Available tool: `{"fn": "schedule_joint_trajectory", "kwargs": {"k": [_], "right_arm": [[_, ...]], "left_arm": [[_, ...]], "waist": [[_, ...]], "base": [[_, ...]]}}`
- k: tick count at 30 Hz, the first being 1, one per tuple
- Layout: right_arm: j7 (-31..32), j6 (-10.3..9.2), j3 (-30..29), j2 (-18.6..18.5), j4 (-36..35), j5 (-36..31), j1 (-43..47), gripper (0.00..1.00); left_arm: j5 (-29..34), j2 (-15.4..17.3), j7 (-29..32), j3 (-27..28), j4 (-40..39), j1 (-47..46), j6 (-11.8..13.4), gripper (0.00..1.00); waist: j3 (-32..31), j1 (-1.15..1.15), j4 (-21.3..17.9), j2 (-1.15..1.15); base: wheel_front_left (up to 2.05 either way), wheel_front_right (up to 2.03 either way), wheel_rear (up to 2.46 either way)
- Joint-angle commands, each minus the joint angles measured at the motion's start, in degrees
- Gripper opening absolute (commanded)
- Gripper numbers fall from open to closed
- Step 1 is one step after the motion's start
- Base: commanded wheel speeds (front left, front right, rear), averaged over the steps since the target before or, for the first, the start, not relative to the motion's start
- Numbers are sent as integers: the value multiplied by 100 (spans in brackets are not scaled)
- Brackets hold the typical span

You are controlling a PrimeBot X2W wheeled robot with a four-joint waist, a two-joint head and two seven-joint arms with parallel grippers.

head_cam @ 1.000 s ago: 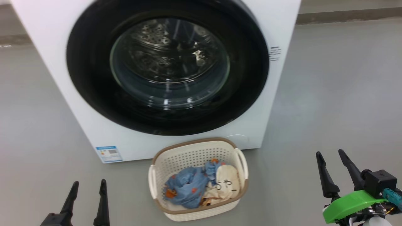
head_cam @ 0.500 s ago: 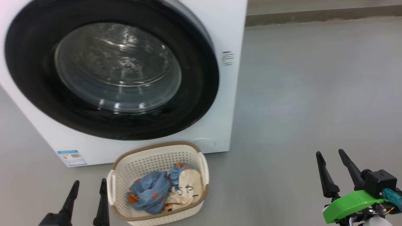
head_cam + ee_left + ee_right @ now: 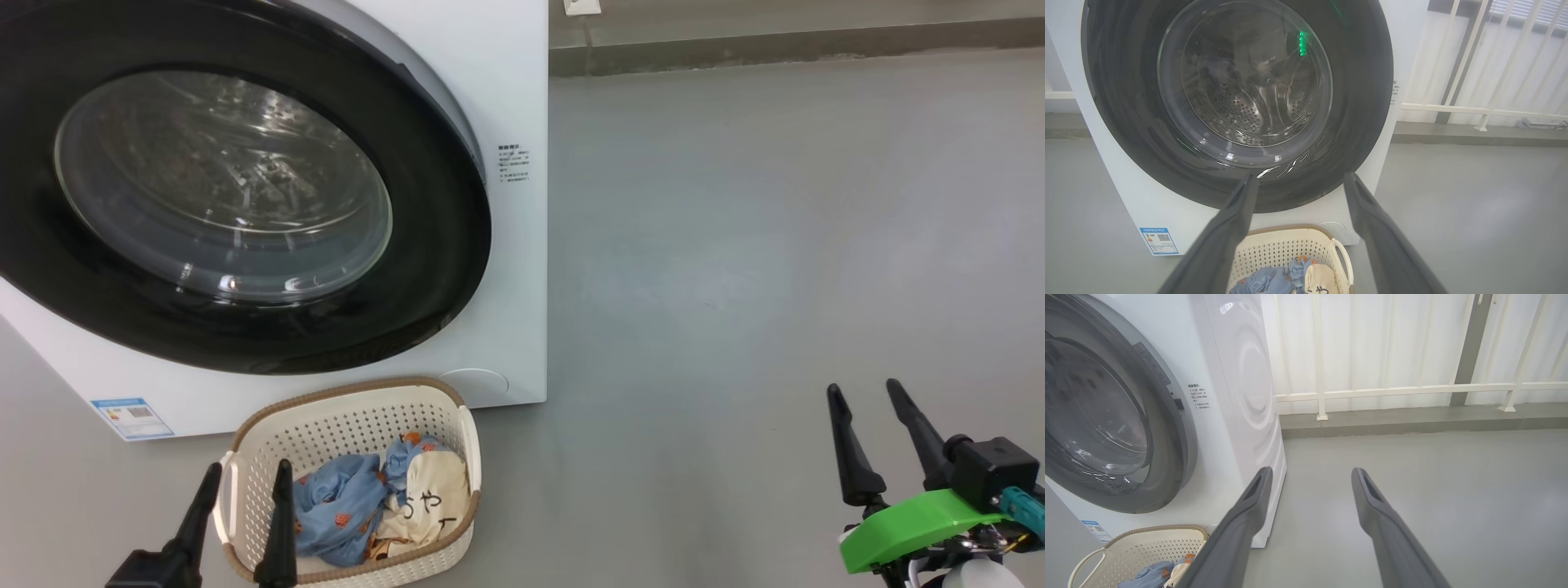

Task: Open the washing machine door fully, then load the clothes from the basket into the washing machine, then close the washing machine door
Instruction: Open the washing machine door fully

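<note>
- Starting with the washing machine door [image 3: 229, 196]: it lies flat against the front of the washing machine [image 3: 514, 106], and its black rim runs unbroken around the glass. I judge it closed, so the first step is not yet done.
- The basket [image 3: 351, 420] stands on the floor [image 3: 735, 245] just in front of the washing machine, below the lower right part of the door. The clothes [image 3: 367, 502] lie inside it, the blue piece beside the cream one, and none is taken out.
- The left gripper [image 3: 249, 465] hangs in front of the washing machine, at the near side of the basket. Its two fingers are spread wide, with nothing between them.
- The right gripper [image 3: 862, 385] is well apart from the washing machine, out past its right side above bare floor. Its fingers are spread in the same way and it is empty.
- Compared with one second ago, the whole head picture has slid. The washing machine and the basket now sit much more to the left in it, and more floor shows to the right of the machine.
- The basket keeps the same place between the machine's sticker [image 3: 132, 416] and its round cap [image 3: 478, 384], so it is the camera that turned, not the things. Both grippers have hardly moved in the picture.
- I judge that the robot is turning toward the right side of the washing machine, probably to bring an arm to the door's right edge.
- Nothing is touched yet, so the task is at its very beginning. The next move calls for a finger behind that edge, and a low arm could knock the basket
</note>
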Motion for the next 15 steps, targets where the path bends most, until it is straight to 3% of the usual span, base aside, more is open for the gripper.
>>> {"fn": "schedule_joint_trajectory", "kwargs": {"k": [1, 3, 4, 5, 7, 10, 15], "right_arm": [[-77, 26, 131, -39, -168, -19, -222, 100], [-77, 26, 196, -24, -201, -12, -230, 100], [-77, 26, 191, -5, -170, 27, -236, 85], [-77, 26, 178, 13, -157, 81, -263, 47], [-77, 26, 183, 30, -106, 226, -337, 0], [-77, 26, 242, 38, -80, 405, -446, 0], [-77, 26, 447, 116, -153, 1438, -769, 0]], "left_arm": [[-52, 83, -51, 148, -127, -244, 6, 100], [-66, 78, -51, 137, -120, -235, 6, 100], [-73, 75, -51, 130, -119, -225, 6, 100], [-81, 72, -51, 121, -117, -214, 6, 100], [-100, 66, -51, 101, -114, -190, 5, 100], [-120, 59, -51, 82, -117, -164, 5, 100], [-185, 43, -51, 39, -132, -124, 5, 100]], "waist": [[-3, 0, 14, 0], [-9, 0, 28, 0], [-11, 0, 33, 0], [-13, 0, 39, 0], [-15, 0, 52, 0], [-11, 0, 69, 0], [29, 0, 129, 0]], "base": [[6, 6, -13], [0, 0, 0], [0, 0, 0], [0, 0, 0], [0, 0, 0], [0, 0, 0], [0, 0, 0]]}}
